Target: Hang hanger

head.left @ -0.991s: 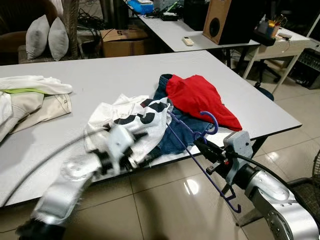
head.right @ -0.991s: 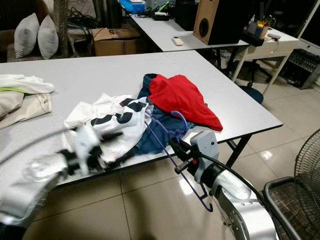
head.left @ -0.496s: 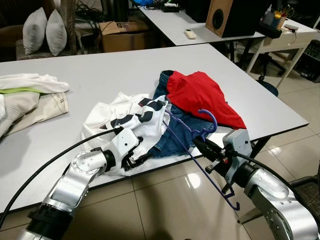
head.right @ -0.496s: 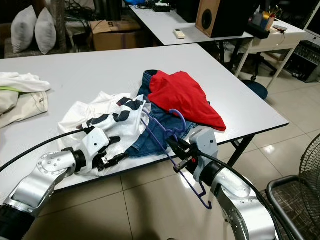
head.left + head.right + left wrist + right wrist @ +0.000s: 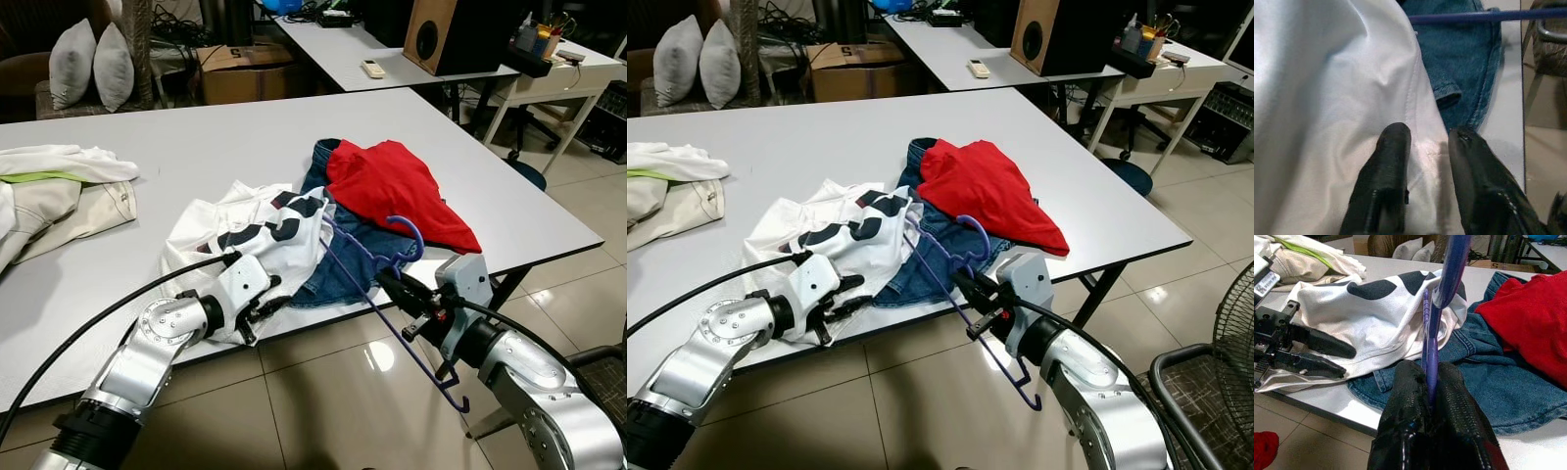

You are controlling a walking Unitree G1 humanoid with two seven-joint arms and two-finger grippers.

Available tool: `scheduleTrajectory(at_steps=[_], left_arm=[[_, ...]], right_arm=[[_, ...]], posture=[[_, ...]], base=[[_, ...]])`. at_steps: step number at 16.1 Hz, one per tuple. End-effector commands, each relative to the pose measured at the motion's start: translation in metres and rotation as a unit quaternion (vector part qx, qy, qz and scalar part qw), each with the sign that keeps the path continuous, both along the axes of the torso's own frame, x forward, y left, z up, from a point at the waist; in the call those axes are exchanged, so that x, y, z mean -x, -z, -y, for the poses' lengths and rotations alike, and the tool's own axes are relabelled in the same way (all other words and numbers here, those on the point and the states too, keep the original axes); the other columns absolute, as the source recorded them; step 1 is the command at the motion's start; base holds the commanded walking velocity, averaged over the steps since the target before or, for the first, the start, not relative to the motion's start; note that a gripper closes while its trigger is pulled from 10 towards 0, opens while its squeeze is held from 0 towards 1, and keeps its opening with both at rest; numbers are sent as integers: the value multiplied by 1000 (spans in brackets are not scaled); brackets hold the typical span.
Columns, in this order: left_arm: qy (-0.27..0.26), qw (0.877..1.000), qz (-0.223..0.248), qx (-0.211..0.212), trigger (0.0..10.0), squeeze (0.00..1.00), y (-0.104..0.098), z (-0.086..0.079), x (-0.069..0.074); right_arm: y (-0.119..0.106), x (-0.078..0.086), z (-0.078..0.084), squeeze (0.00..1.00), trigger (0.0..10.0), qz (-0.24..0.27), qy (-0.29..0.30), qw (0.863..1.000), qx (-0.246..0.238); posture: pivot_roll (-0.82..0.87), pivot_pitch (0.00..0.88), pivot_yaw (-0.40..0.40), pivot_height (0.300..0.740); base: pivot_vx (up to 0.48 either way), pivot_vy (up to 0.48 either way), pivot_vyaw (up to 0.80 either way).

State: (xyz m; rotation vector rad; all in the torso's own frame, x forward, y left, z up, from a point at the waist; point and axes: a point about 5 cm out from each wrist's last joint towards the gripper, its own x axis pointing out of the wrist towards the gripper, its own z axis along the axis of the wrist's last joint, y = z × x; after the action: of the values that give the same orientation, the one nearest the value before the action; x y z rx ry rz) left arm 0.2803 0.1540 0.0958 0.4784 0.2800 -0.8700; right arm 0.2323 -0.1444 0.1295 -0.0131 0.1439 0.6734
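At the far left of the grey table (image 5: 196,147) lies a heap of pale cream and white clothes (image 5: 59,191) with a green stripe. Right of it, at the near edge, the left gripper (image 5: 266,309) rests on the hem of a white shirt (image 5: 260,235) with large black markings; its two black fingers (image 5: 1386,186) are slightly parted, with white cloth lying under and between them, and whether they pinch the cloth cannot be told. The markings look like big letters or digits, but crumpling makes them unreadable. Just right of the shirt, partly beneath it, lies a pair of blue jeans (image 5: 343,269), and a red garment (image 5: 392,191) lies on the jeans toward the far right.

Further right, beyond the near table edge, the right gripper (image 5: 390,287) has its fingers pressed together on the bar of a purple hanger (image 5: 392,279). The hanger slants from under the shirt's cloth over the jeans down past the table edge, its hook (image 5: 413,235) curling above the jeans near the red garment.

Behind the grey table stands a cardboard box, and on the far tables stand a wooden speaker (image 5: 456,34) and a pen holder (image 5: 539,44) with pens in it.
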Motion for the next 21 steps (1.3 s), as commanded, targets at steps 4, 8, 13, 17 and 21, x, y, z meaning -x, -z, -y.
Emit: scheduleTrajectory(at_steps=[4, 8, 13, 17, 21], left_arm=[[15, 998, 20, -50, 0, 0, 2, -2, -3], [16, 997, 30, -62, 0, 0, 3, -5, -5], [3, 999, 44, -14, 0, 0, -6, -6, -9], [-15, 990, 80, 115, 0, 0, -44, -18, -16], [0, 989, 87, 116, 6510, 0, -57, -16, -17]], right_arm=[[-4, -1, -1, 0, 10000, 13, -10, 1000, 0], [-3, -1, -3, 0, 10000, 13, -12, 1000, -1], [-4, -1, -2, 0, 10000, 17, -10, 1000, -4], [-8, 2, 0, 0, 10000, 19, -23, 999, -32], [-18, 4, -5, 0, 10000, 21, -61, 995, -70]], posture=[[-151, 0, -29, 740], [-154, 0, -20, 740], [-157, 0, -14, 740], [-151, 0, -2, 740], [-150, 0, 3, 740]], base=[[0, 0, 0], [0, 0, 0], [0, 0, 0], [0, 0, 0], [0, 0, 0]])
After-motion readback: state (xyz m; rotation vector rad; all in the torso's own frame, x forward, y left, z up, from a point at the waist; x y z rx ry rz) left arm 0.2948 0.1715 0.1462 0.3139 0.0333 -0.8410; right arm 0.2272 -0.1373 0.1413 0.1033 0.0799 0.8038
